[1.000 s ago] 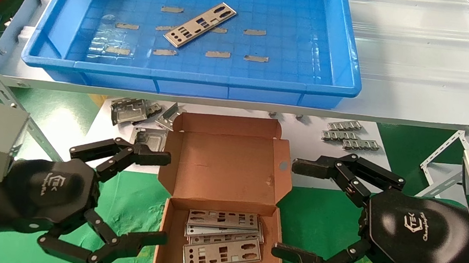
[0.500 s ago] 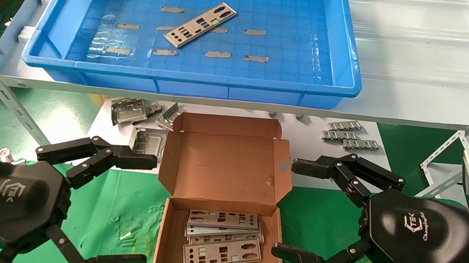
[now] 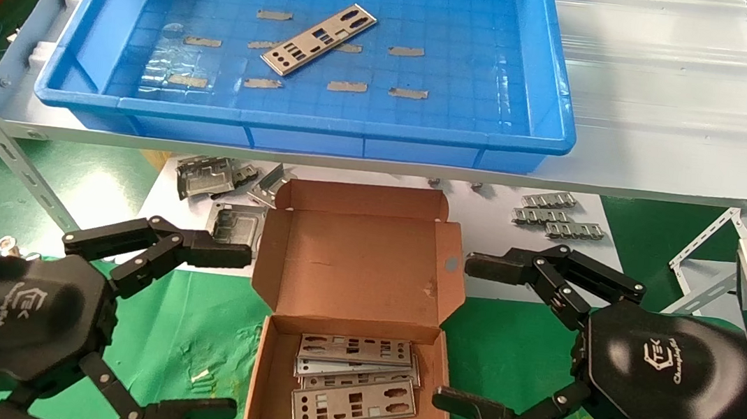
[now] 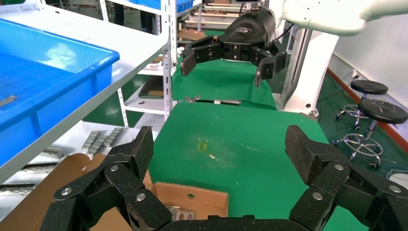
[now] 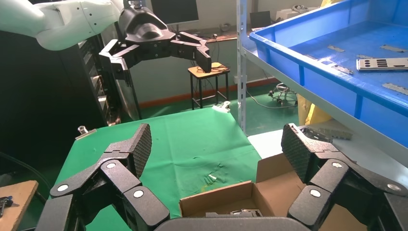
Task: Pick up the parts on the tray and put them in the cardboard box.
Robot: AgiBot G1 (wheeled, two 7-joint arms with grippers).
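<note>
1. Silver metal is what remains to move: one part [image 3: 319, 39] lies slanted on the floor of the blue tray [image 3: 551, 128], among tan tape scraps [image 3: 347, 86]. Several more parts [image 3: 354, 383] lie already stacked in the cardboard box [image 3: 356, 271], whose lid stands open.
2. Both end effectors are wide open and hold nothing. The left end effector [image 3: 239, 335] hangs beside the box on its left, the right end effector [image 3: 451, 331] on its right.
3. I judge this is the moment between a drop and the next pick.
4. The next move asks for a long reach up over the tray's raised rim, then a grasp of a thin plate that lies flat.
5. Grey frames [image 3: 208, 177] and ridged strips [image 3: 555, 216] lie on the bench beyond the box; they are not wanted.
</note>
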